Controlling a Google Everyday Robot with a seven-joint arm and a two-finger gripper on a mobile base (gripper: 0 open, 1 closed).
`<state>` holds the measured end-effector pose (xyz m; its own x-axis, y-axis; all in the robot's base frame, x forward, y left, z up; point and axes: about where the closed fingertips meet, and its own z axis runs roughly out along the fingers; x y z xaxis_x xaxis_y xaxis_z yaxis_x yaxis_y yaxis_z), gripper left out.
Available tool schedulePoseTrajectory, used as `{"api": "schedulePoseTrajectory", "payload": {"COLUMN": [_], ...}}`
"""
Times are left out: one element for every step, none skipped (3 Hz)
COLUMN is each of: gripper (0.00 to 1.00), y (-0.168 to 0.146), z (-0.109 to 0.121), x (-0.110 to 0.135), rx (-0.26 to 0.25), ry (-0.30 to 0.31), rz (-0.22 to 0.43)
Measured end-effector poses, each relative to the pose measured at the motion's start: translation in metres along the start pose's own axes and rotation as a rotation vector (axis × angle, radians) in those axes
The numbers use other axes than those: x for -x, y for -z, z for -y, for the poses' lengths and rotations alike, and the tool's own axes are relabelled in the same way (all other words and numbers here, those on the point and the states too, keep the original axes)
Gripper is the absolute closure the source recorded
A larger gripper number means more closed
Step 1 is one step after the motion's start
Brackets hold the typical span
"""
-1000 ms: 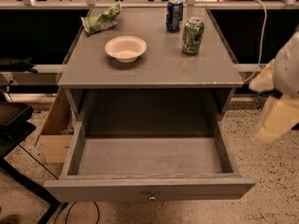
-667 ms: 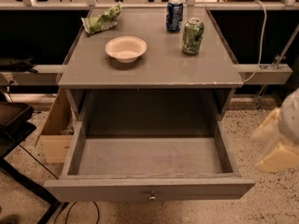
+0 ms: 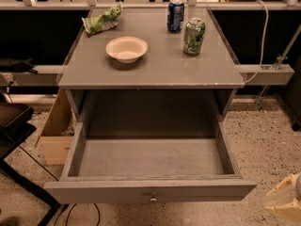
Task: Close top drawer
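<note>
Far left, low: a brown cardboard box [image 3: 55, 147] stands on the floor against the left side of the cabinet, partly hidden behind the drawer's left wall.

Grey surface [image 3: 155, 72] of the cabinet, left to right:
- A crumpled green packet [image 3: 102, 21] lies at the rear left corner.
- A pale shallow bowl [image 3: 126, 49] sits upright, left of centre and forward of the packet.
- A blue can [image 3: 175, 15] stands upright at the rear, right of centre.
- A green can [image 3: 194, 36] stands upright just forward and right of the blue can, apart from it.

Below the surface, the top drawer [image 3: 117, 191] is pulled well out toward the camera. Its long grey front sits near the lower edge of view, and the floor of its shallow box is fully exposed. A small round metal knob [image 3: 153, 199] is at the centre of the front. The cavity behind it, under the surface, is dark.

Right: a white cable [image 3: 264, 29] hangs down past the rear right corner of the cabinet. The speckled floor [image 3: 268, 145] is visible beside the drawer.

Lower right corner: the cream-coloured end effector [image 3: 285, 204] is only partly in frame. It is low, to the right of the drawer front and apart from it. It touches nothing visible. It is closed.
</note>
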<state>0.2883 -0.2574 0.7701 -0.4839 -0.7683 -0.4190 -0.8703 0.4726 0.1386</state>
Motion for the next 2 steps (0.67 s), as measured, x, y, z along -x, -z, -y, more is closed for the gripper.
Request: {"api": "schedulePoseTrajectory", "payload": {"gripper": [1.0,1.0], "y": [0.0,-0.02], "z": [0.0,0.001], "x": [0.0,0.0], "rx": [-0.001,0.015], "ry": [0.0,0.029], "rz": [0.0,-0.029]}}
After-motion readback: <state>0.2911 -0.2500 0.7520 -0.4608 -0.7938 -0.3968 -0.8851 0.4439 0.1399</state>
